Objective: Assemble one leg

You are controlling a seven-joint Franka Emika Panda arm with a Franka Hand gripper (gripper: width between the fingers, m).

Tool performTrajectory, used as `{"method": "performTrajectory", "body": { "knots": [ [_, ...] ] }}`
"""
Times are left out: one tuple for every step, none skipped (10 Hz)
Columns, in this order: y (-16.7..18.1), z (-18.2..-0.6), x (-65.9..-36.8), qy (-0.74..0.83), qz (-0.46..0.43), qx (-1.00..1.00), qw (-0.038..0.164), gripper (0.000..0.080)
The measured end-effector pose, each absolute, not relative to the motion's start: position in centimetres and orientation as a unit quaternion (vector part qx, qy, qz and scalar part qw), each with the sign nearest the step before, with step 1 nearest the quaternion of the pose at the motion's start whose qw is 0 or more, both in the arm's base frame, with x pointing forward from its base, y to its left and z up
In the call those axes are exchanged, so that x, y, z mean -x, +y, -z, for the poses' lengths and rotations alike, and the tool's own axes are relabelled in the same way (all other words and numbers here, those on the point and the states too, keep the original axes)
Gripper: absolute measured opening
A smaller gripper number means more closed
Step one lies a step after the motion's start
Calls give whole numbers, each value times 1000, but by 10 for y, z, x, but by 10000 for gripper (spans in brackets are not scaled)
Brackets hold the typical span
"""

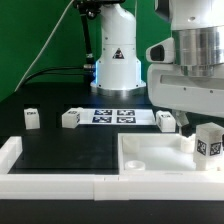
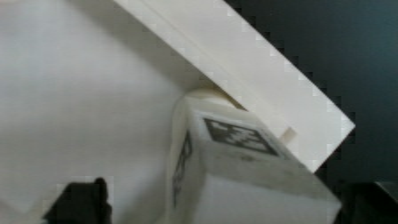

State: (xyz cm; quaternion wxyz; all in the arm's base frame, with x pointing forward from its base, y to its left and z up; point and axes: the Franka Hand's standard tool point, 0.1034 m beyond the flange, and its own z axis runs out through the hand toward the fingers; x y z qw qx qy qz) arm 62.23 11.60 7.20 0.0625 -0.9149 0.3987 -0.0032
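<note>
Leg [image 2: 240, 150] stands between my gripper's [image 2: 222, 203] jaws, which look released, with one finger [image 2: 75, 200] clear of it. I judge it is parked at the panel's [image 2: 71, 90] corner, ready for seating.

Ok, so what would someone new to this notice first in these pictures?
The bulky gripper on the exterior view's right hangs just over one leg at the edge of the white panel; it is not gripping the leg. Next come three loose legs lying in a row on the black table, with the marker board among them.
</note>
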Motion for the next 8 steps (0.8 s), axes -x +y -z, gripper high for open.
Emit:
{"method": "performTrajectory", "body": {
  "knots": [
    [117, -73, -622, 350, 2, 935, 61, 643],
    [119, -73, -622, 298, 6, 953, 62, 648],
    [121, -74, -623, 245, 10, 968, 61, 648],
    [122, -76, -624, 173, 17, 983, 53, 648],
    [121, -76, -626, 105, 17, 993, 49, 649],
    [120, -77, -629, 32, 17, 998, 44, 649],
    [121, -77, -632, -13, 17, 999, 40, 649],
    [122, -78, -633, -44, 19, 998, 35, 649]
  ]
}}
